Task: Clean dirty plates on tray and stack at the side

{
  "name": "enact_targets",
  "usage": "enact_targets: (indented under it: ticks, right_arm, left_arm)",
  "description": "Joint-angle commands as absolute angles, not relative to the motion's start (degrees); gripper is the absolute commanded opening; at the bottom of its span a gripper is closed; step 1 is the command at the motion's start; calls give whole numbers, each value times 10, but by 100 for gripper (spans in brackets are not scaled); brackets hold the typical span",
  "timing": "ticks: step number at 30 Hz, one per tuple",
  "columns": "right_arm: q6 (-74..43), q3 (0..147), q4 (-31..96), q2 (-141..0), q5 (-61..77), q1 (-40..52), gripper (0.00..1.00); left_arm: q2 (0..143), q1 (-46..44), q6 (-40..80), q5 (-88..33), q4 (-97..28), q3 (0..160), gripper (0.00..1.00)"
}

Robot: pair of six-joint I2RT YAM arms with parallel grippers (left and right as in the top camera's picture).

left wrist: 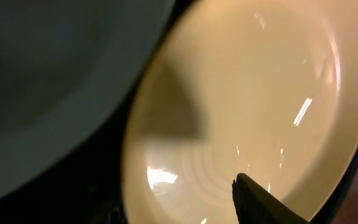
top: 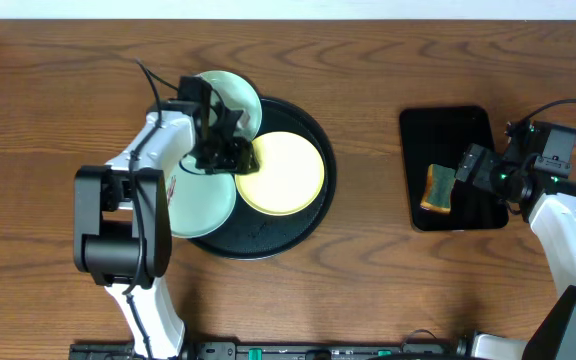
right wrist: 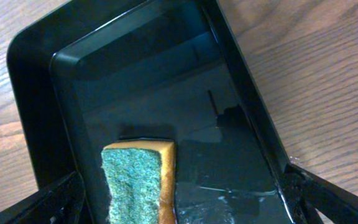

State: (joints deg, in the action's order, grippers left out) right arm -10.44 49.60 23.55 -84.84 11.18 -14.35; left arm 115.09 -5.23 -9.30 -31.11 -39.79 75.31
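Yellow plate (top: 286, 175) lies flat on the right side of the round tray (top: 268, 248). The left claw (top: 232, 152) is down at its left rim, right where it meets the two mint plates. One mint plate (top: 230, 92) hangs over the tray's far edge, the other mint plate (top: 204, 205) over its near-left edge. From the wrist, one dark fingertip (left wrist: 257, 199) sits above the yellow plate's bowl; that claw is not yet clamped on the rim. The plate lies to this claw's right, and the left arm is plainly the nearer one. Well apart across the tabletop (top: 368, 60), the right claw (right wrist: 179, 198) hangs wide and released over the rectangular tray (right wrist: 36, 106). The sponge (right wrist: 135, 180) lies between its fingers, long axis crossing the line between them, so they straddle its narrow width. My read: the left claw gripping the yellow plate's rim comes next.
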Motion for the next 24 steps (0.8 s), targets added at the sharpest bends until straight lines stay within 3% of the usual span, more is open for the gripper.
enact_targets:
  ticks: [1,14,18,24]
  right_arm:
    - [-106,505,236,-840,119,-147,99]
    - [-106,505,236,-840,119,-147,99]
    - [-106,505,236,-840,119,-147,99]
    - [-106,505,236,-840,119,-147,99]
  left_arm:
    - [1155,-55,-103,-304,-395,745,56]
    - [1156,-81,-102,-304,-345,710,55]
    - [1156,-81,-96,-304,-341,710,41]
    - [1156,-81,-96,-303,-341,710,32]
